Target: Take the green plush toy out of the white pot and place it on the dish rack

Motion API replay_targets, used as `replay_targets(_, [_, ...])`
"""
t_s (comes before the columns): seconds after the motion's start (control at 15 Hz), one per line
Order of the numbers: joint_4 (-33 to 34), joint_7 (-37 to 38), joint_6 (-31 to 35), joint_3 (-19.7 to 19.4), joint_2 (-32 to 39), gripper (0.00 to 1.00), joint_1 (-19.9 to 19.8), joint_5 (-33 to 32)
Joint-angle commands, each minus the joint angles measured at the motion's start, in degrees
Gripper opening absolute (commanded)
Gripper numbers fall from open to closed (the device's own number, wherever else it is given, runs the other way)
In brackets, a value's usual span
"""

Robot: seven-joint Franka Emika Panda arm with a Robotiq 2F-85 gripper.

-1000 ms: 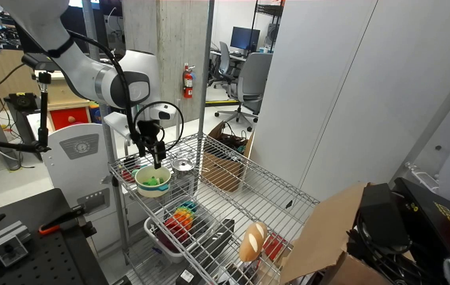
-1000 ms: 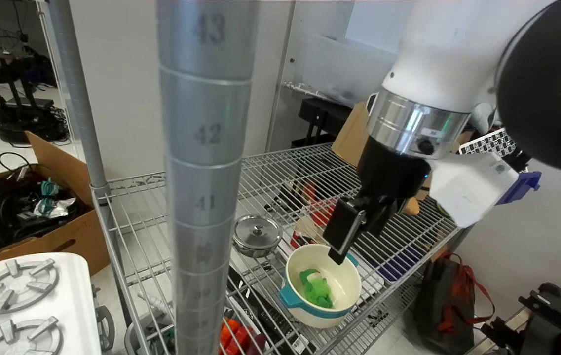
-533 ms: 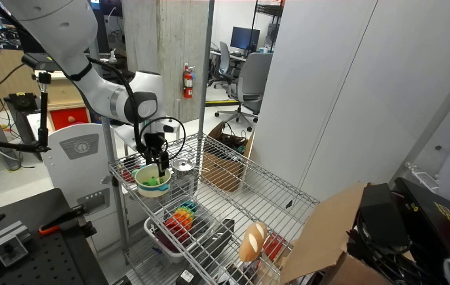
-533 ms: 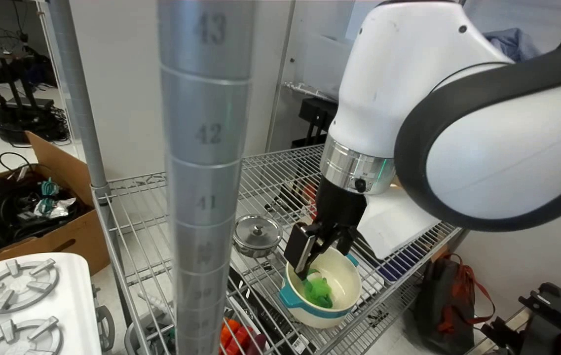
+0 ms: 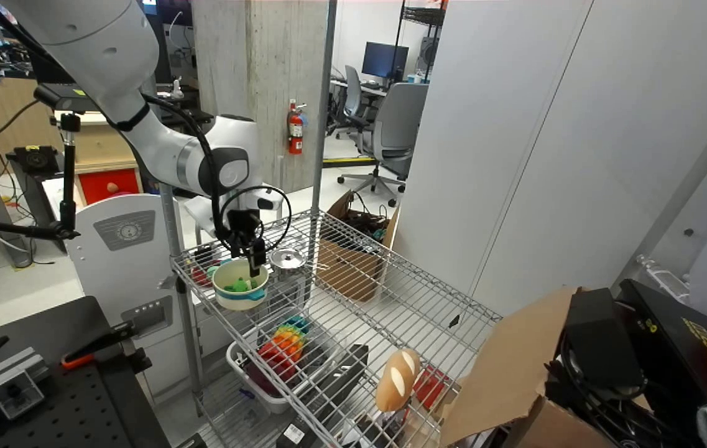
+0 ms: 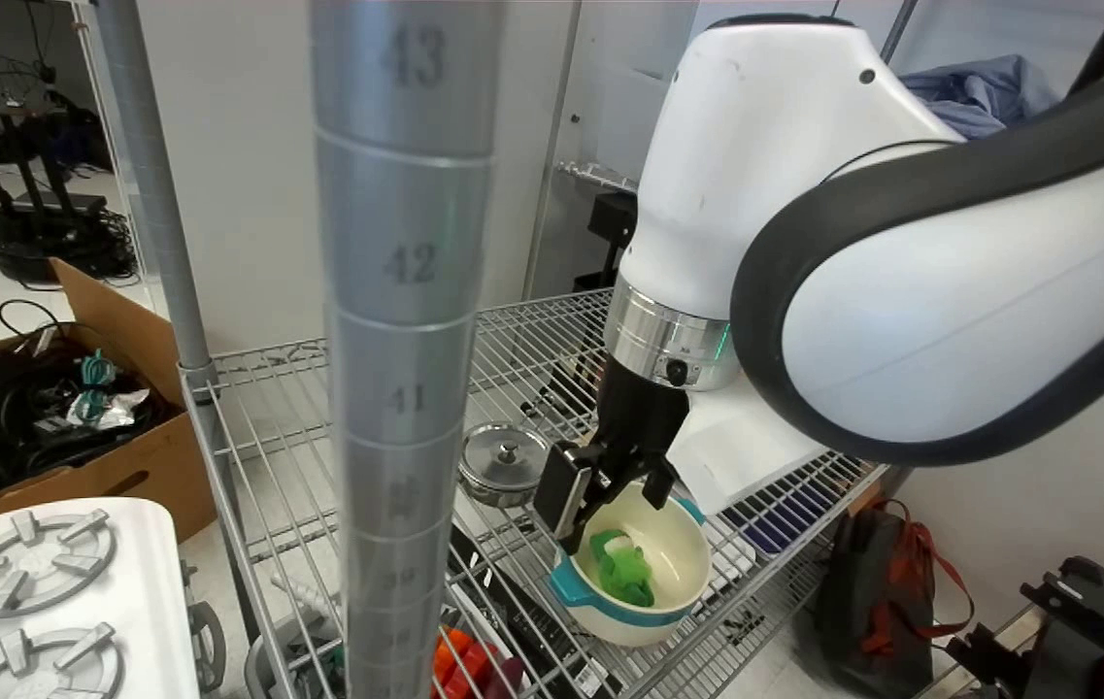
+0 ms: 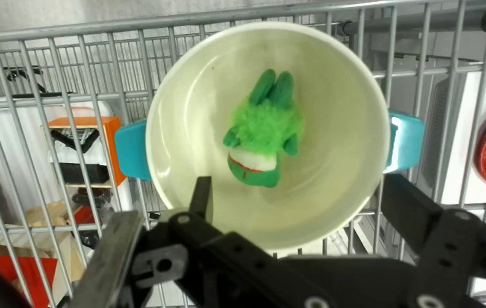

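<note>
In an exterior view a silver lidded pot (image 6: 508, 464) stands near the white pot (image 7: 341, 128), at ten o'clock, and a numbered metal post (image 6: 406, 243) at nine hides some of the wire shelf (image 7: 72, 29). A bread loaf (image 5: 397, 381) lies well apart, at four, in an exterior view. In the wrist view teal handles (image 7: 406, 143) jut at nine and three, and the shelf's edge bar runs just past twelve. The green plush toy (image 7: 266, 128) lies inside the pot, cream floor all around, its long axis running from half past twelve, paired limbs, to half past six, red-lined end. The gripper (image 7: 297, 187) is spread wide, fingers (image 7: 201, 197) at eight and four.
</note>
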Motion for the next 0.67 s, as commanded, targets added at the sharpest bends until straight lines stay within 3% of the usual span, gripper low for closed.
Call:
replay_targets(0.0, [-0.19, 0.08, -1.33, -0.50, -1.17, 1.00, 0.46, 1.63])
replay_targets(0.6, [-2.86, 1.00, -4.66, -0.99, -5.85, 1.00, 0.62, 2.62])
